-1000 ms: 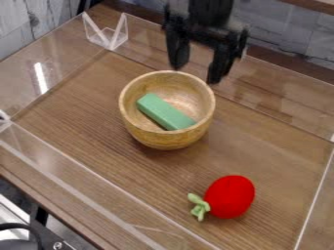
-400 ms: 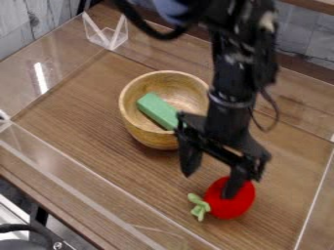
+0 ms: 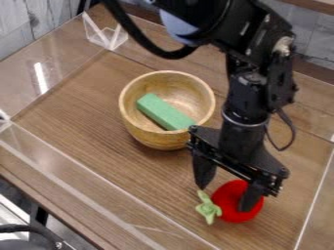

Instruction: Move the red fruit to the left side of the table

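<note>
Nearest the camera, the red fruit lay on the table close to the front edge and toward the right side, its green leafy stem pointing left. The hand stood directly over it, pointing straight down, its two dark fingers spread wide: one finger came down just left of the fruit's top, the other crossed in front of its right part. The fingers straddled the fruit rather than pinching it; whether either one actually touched the red skin was hard to judge from this angle, since the right finger covered part of it.

Behind the hand, the black arm rose up and bent back toward the top of the view. To the left of the arm and farther back, a round light wooden bowl sat near the middle of the table, well apart from the fruit, with a green block lying inside it.

Clear acrylic walls bordered the table, and at the far left corner a small clear bracket stood upright.
</note>
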